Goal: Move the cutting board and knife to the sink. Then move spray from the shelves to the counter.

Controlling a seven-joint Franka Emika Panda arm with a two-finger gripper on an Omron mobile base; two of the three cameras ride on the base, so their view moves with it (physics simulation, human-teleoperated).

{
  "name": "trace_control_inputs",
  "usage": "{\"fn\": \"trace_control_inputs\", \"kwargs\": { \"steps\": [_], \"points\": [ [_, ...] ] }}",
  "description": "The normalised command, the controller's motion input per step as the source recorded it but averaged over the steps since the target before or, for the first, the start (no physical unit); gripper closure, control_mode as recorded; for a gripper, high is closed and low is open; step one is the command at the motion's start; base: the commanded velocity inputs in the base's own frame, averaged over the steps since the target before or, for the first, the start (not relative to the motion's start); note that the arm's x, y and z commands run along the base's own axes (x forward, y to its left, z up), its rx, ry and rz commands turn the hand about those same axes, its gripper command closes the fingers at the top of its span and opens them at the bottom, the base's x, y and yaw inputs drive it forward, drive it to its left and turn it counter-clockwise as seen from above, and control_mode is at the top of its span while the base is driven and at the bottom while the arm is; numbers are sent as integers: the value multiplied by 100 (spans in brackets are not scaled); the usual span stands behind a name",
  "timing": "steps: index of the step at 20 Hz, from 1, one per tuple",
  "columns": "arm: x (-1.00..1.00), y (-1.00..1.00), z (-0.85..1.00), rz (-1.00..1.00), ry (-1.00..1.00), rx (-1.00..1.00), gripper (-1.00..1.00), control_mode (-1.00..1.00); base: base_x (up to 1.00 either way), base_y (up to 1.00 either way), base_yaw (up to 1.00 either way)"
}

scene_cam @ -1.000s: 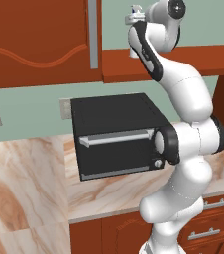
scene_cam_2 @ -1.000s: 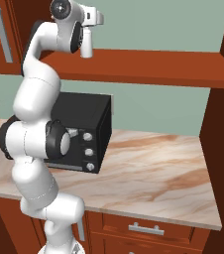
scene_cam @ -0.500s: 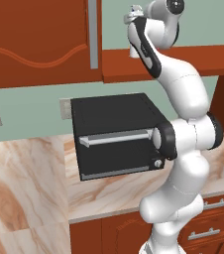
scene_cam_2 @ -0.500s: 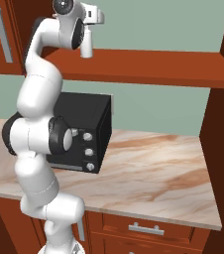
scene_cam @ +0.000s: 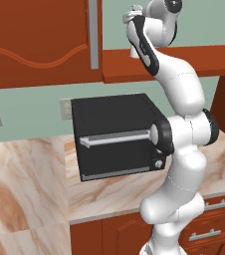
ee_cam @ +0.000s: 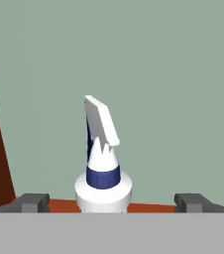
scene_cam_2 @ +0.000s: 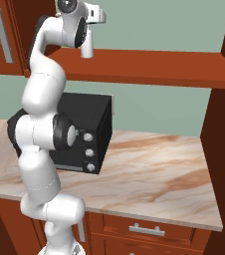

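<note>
Now | gripper (ee_cam: pixel 112 202) at lower edge of hand view, jaws spread wide, nothing held | spray (ee_cam: pixel 103 171) upright at lower centre between the fingertips, touching neither, standing on shelves (ee_cam: pixel 148 206) | toaster oven (scene_cam: pixel 115 135) mid-frame on surface (scene_cam_2: pixel 149 174) | green wall (ee_cam: pixel 173 74) behind

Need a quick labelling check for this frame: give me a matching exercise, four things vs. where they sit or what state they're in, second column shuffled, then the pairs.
Column 1:
1. spray
2. oven
3. gripper
4. shelves

Column 2:
A. on the counter, under the shelves
B. jaws wide open, one tip on each side of the bottle
C. upright on the plank, nozzle at the top
D. reddish-brown plank across the green wall

Pairs: 1-C, 2-A, 3-B, 4-D
</note>
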Motion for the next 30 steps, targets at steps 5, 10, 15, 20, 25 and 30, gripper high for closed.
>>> {"fn": "trace_control_inputs", "kwargs": {
  "steps": [5,10,15,20,25,30],
  "points": [
    [14,0,0,1,3,0,-100,-100,0,0,0],
    [1,0,0,1,1,0,-100,-100,0,0,0],
    [0,0,0,0,0,0,-100,-100,0,0,0],
    [0,0,0,0,0,0,-100,-100,0,0,0],
    [0,0,0,0,0,0,100,-100,0,0,0],
    [0,0,0,0,0,0,100,-100,0,0,0]
  ]
}}
